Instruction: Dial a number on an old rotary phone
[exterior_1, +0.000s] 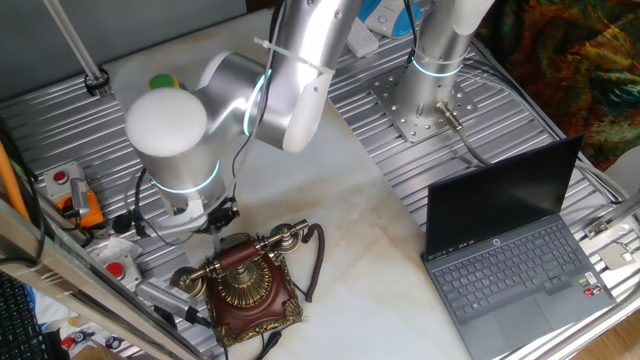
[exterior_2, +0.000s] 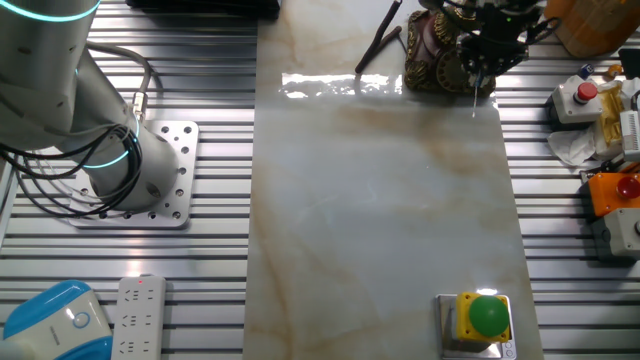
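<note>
Old rotary phone (exterior_1: 245, 283) at near edge; hand (exterior_1: 216, 232) poised above.

The worktop (exterior_2: 380, 230) is a pale marbled slab laid over ribbed metal panels. The old rotary phone (exterior_1: 245, 285) sits at one end edge of the slab with its dark cord (exterior_2: 375, 45) trailing beside it, and a green button on a yellow box (exterior_2: 484, 320) sits at the opposite end, near a corner. On the ribbed metal to one side stand the arm's bolted base plate (exterior_2: 160, 175), an open laptop (exterior_1: 515, 255) and a white power strip (exterior_2: 135, 315); red-button boxes (exterior_2: 585, 100) lie along the other side.
</note>
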